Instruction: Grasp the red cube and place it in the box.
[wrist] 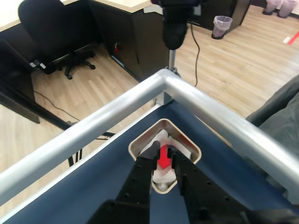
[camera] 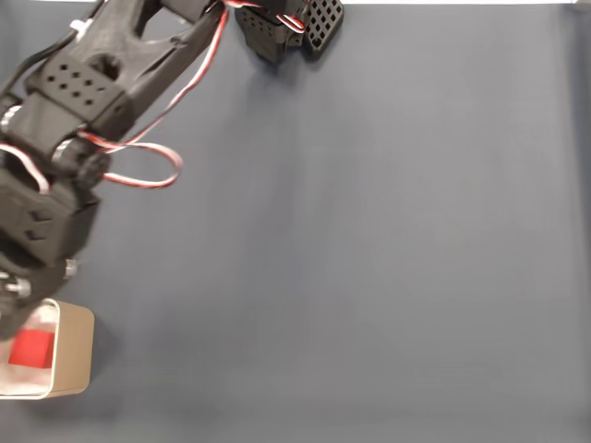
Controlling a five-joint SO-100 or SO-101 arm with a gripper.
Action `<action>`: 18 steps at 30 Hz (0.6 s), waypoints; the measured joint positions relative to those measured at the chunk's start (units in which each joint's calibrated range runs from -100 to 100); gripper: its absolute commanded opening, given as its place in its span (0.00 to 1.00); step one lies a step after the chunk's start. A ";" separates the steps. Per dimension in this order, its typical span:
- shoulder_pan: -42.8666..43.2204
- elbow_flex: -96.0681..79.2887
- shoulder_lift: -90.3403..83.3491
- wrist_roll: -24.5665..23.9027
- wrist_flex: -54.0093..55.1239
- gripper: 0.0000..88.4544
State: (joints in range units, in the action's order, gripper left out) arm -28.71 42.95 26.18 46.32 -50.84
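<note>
From my fixed view, far left first: the arm [camera: 83,120] comes down the left side with its red and white wires looping off it, and at the bottom-left corner sits the box [camera: 78,355] on the blue desk [camera: 369,258]. The red cube [camera: 32,349] is inside it, on the white lining, sides roughly square with the box walls. It's a cube, so no long axis to speak of.

In the wrist view the pincer [wrist: 163,161] hangs right over the box [wrist: 135,145], which sits corner-on towards the camera, tucked into the desk's metal-railed corner. The jaws are a little apart with the red cube [wrist: 164,158] showing in the gap; I can't tell if they're actually gripping it.

No labels or writing I can read anywhere.
</note>
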 measured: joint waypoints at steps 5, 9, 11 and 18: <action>9.27 -18.35 -15.89 -0.54 1.11 0.00; 17.36 -33.73 -28.57 -0.68 3.42 0.00; 20.55 -41.50 -35.00 -0.68 4.61 0.00; 26.71 -71.52 -57.66 -0.63 10.42 0.00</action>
State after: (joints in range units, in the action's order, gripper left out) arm -2.00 -28.57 -31.48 45.69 -40.41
